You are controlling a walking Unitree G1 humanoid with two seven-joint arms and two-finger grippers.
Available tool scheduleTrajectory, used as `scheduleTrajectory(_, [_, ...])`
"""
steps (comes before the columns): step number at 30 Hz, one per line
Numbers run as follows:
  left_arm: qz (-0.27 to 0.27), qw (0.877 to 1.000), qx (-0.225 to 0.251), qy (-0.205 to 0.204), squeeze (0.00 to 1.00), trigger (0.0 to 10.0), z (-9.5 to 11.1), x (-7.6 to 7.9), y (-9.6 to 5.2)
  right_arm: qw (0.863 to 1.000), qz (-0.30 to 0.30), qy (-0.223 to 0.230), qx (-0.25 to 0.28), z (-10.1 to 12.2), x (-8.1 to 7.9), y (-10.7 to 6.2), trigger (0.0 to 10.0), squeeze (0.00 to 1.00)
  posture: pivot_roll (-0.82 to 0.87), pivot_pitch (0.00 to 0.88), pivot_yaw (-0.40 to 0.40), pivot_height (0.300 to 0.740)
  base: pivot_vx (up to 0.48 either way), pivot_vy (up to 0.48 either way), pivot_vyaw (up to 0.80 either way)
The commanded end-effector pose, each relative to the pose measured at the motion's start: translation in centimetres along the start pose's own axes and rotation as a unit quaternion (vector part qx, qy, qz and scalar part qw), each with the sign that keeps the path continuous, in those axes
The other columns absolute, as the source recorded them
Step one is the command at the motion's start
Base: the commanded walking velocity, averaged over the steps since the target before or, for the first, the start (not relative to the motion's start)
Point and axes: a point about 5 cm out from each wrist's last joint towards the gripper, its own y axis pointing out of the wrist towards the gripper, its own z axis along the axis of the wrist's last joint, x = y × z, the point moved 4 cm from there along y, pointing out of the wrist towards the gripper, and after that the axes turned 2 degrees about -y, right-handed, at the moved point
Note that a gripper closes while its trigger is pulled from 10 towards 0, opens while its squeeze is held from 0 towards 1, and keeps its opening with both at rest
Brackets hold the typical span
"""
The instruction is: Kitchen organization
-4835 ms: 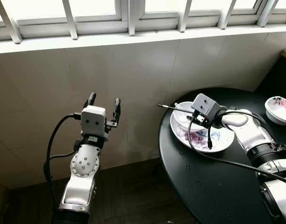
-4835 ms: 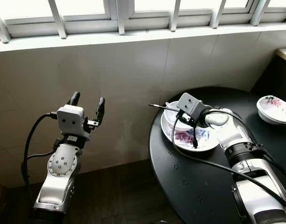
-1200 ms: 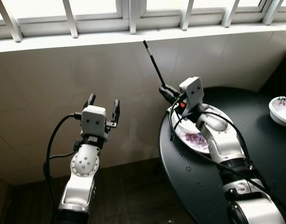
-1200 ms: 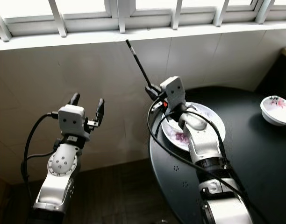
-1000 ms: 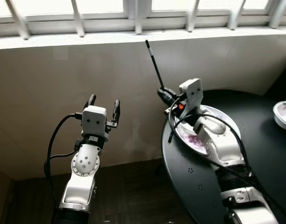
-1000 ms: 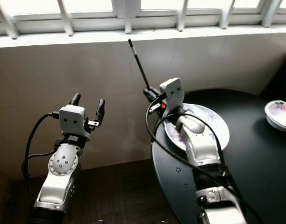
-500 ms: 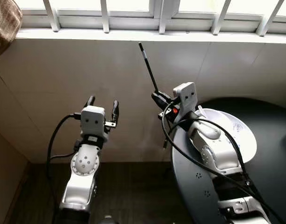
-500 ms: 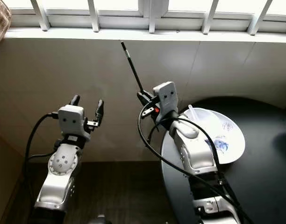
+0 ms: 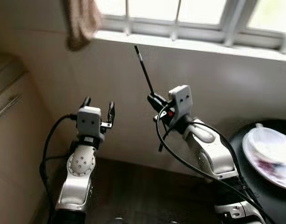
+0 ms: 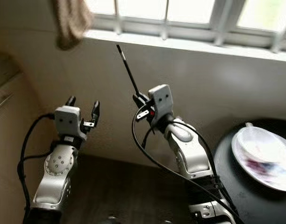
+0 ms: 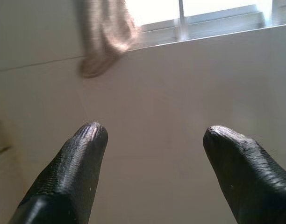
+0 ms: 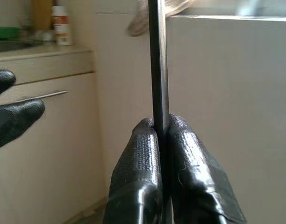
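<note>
My right gripper (image 9: 154, 100) is shut on a thin black stick (image 9: 144, 70), which slants up toward the window sill. In the right wrist view the stick (image 12: 157, 60) rises straight out from between the two pressed fingertips (image 12: 143, 140). To its left, my left gripper (image 9: 98, 103) is raised in front of the tiled wall. It is open and holds nothing, and its fingers (image 11: 82, 144) stand wide apart. A white flowered plate (image 10: 269, 179) holding a white bowl (image 10: 260, 142) lies on the round black table (image 10: 225, 161) at the far right.
A brown cloth (image 9: 82, 21) hangs from above, beside the window, at upper left. A beige cabinet (image 9: 12, 149) with a metal handle (image 9: 7, 106) stands on the left. A bottle sits on its counter. The dark floor (image 9: 133, 186) lies below the arms.
The whole view has swung left: the table and plate have slid to the right edge, and the cloth and cabinet have come into view. Both grippers keep their poses, the right one still holding the stick.
</note>
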Motion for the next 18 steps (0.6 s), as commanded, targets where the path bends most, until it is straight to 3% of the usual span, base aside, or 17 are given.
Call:
scheduleTrajectory(1, [-0.007,1.0,0.009,0.004,0.0,10.0,0.35,0.47,0.0,1.0,-0.009,-0.002,0.001,0.2,0.39,-0.07,0.0,0.0,0.05,0.0,-0.06,0.74,0.0,0.0,0.8])
scheduleTrajectory(12, [0.003,1.0,0.018,0.009,0.0,10.0,0.77,-0.15,0.09,0.999,-0.017,-0.029,0.012,0.59,0.45,0.04,0.0,0.0,0.05,0.004,-0.056,0.74,0.0,0.0,0.8])
scheduleTrajectory(18, [0.005,1.0,0.024,0.008,0.0,10.0,1.08,-0.31,0.17,0.997,-0.013,-0.071,0.012,0.56,0.27,0.05,0.0,0.0,0.05,0.008,-0.056,0.74,0.0,0.0,0.8])
